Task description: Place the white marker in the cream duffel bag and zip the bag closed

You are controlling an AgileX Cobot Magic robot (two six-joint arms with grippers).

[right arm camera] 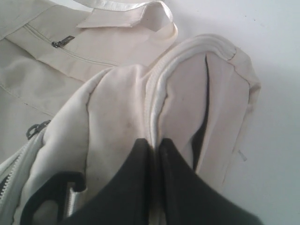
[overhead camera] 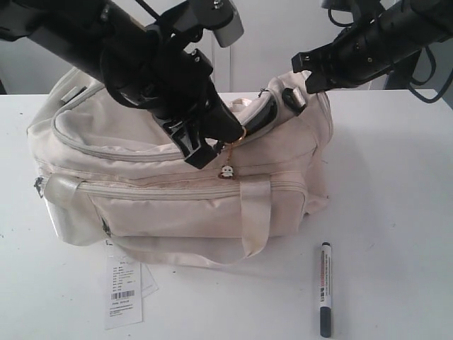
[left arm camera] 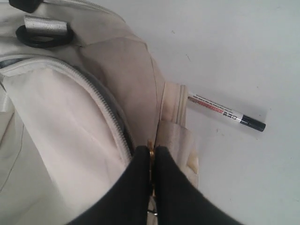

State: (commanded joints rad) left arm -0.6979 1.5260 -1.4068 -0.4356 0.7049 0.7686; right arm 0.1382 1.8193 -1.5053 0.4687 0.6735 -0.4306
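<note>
Nearest the lens, the white marker (overhead camera: 325,289) lies on the white table (overhead camera: 403,184), to the near right of the cream duffel bag (overhead camera: 177,205) and clear of it. A barcode tag (overhead camera: 123,290) lies at the near left. Over the bag's top the left gripper (overhead camera: 232,127) is clenched on the zip pull (overhead camera: 241,133), while the right gripper (overhead camera: 310,83) pinches fabric at the bag's far right end. Dark lining (overhead camera: 263,113) shows between them.

From the left wrist, the left gripper (left arm camera: 151,152) is clamped on the gold-ringed zip pull (left arm camera: 150,149). Zipper teeth run away from it, and the white marker (left arm camera: 225,112) rests on the table just past a handle strap.

From the right wrist, the right gripper (right arm camera: 153,143) is closed tight on a fold of cream fabric.

Opening the bag appears to be the step in hand, with the white marker not yet loaded. The next move calls for drawing the zip pull along its track while the right gripper holds the end taut. Then one gripper must let go to fetch the white marker.
</note>
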